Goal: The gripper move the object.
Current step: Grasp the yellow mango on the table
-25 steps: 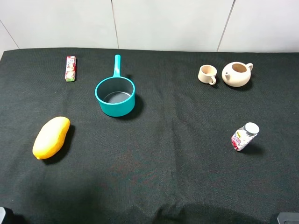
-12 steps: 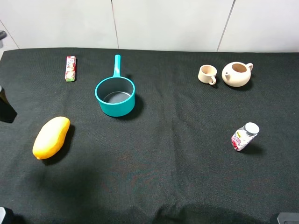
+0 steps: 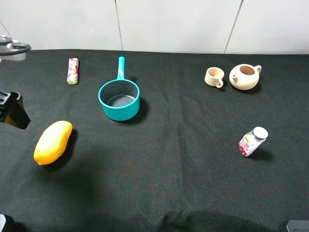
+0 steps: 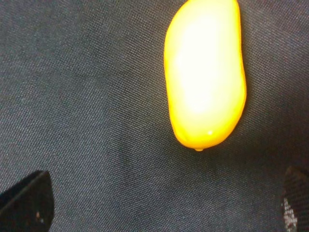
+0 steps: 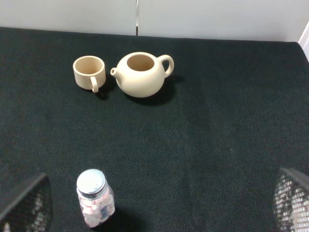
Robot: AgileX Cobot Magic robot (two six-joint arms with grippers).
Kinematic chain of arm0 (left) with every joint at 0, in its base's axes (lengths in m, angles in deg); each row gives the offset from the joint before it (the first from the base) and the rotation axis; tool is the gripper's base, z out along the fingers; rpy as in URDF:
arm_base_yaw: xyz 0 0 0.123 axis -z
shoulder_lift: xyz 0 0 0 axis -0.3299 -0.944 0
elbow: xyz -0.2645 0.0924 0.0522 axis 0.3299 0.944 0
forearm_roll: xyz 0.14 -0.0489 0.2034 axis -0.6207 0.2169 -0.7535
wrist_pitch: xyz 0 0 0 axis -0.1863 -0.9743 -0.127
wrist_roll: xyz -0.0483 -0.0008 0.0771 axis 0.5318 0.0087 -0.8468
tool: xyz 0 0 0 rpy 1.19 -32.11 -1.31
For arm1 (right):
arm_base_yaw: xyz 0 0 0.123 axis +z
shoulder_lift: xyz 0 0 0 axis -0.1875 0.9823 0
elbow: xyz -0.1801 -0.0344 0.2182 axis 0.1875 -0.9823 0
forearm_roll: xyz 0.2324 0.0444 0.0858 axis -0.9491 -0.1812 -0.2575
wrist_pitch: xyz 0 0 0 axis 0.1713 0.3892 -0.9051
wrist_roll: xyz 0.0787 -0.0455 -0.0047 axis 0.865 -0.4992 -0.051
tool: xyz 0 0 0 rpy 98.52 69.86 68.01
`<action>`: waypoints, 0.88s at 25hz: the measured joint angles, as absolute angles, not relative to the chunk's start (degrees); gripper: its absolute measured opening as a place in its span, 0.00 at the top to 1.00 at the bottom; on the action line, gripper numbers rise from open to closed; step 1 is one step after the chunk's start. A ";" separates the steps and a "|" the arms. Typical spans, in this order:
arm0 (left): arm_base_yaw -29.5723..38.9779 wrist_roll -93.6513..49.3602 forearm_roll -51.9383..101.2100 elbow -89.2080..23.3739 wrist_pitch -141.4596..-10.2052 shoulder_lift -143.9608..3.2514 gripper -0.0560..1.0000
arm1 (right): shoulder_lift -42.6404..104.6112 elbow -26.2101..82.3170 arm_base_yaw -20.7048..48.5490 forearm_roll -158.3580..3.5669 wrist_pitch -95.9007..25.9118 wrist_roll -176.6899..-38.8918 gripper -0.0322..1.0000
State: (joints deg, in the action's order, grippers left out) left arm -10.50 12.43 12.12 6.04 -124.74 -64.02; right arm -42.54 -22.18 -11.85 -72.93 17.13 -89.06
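The mango (image 3: 53, 142) lies at near left on the black cloth (image 3: 169, 169), nearer and further left than the pan (image 3: 119, 100). The left gripper (image 3: 13, 110) hangs just beyond its far-left side, jaws spread wide and empty, not yet astride it. Closing off-centre would likely squeeze the smooth, rounded fruit sideways and roll it away.

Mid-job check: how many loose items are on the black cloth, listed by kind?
Mango: 1
Pan: 1
Cup: 1
Teapot: 1
Bottle: 1
Packet: 1
Total: 6
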 joint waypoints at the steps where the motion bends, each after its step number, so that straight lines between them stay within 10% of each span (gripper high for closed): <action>1: -10.25 12.23 12.12 5.98 -124.47 -64.94 0.01 | -42.54 -22.18 -11.85 -72.93 17.13 -89.06 0.30; 22: -4.92 11.18 13.60 5.82 -113.74 -86.27 0.01 | -42.54 -22.18 -11.85 -72.93 17.13 -89.06 0.30</action>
